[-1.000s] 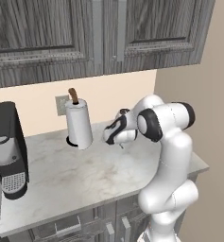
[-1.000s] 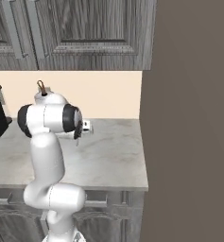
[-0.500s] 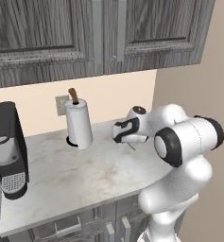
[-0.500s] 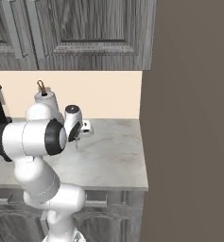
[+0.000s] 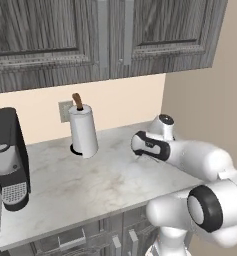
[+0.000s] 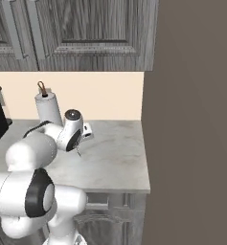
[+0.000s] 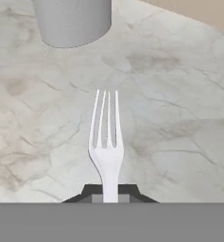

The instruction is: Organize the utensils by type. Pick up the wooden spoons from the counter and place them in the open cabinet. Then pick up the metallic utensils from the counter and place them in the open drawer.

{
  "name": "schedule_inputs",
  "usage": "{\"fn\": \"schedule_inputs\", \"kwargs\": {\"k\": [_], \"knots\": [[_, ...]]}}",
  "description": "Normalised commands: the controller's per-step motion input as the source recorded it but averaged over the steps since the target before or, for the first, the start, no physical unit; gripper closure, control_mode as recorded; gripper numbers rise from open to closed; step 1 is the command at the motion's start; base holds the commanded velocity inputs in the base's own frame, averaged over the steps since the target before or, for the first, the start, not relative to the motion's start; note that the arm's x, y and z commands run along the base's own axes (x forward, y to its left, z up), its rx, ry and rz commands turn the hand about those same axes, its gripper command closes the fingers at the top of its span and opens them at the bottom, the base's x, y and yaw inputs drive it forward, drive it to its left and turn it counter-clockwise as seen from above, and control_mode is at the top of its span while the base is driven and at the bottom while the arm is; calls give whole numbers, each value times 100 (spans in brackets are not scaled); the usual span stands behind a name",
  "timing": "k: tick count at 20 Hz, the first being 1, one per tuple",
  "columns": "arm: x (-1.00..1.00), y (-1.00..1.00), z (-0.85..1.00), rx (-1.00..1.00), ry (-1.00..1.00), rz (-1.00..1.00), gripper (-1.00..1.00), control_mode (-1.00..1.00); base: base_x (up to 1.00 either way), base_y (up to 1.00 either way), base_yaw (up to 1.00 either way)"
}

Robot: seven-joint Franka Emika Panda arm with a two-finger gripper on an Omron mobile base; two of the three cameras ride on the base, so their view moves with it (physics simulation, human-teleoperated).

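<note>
While the white arm is stretched low over the marbled counter (image 5: 85, 185), a white fork (image 7: 106, 142) is seen clamped between the closed finger tips of the gripper (image 7: 110, 191) in the hand view, its handle pinched at the bottom and its four tines pointing away across the stone. The fork is held above the worktop rather than lying on it, though how high cannot be told. Beyond the tines, at the top of the hand view, the lower part of a white paper towel roll (image 7: 72, 21) is seen standing on the counter. In the left base view the same roll (image 5: 83, 131) is found upright on its holder near the cream back wall, with a black coffee machine (image 5: 9, 157) placed at the far left of the counter. Dark grey wood-grain wall cabinets (image 5: 90, 35) are hung above, their panelled doors closed. In the right base view the gripper (image 6: 78, 149) is pointed down toward the counter (image 6: 119, 162), near the paper towel roll (image 6: 49, 109).
</note>
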Motion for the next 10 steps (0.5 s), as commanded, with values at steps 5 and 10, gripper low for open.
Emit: {"fn": "schedule_inputs", "kwargs": {"k": [5, 10], "knots": [[-42, -2, 82, -18, 0, 24, 100, -100, 0, 0, 0], [-55, -14, 64, -16, 0, 18, 100, -100, 0, 0, 0]]}}
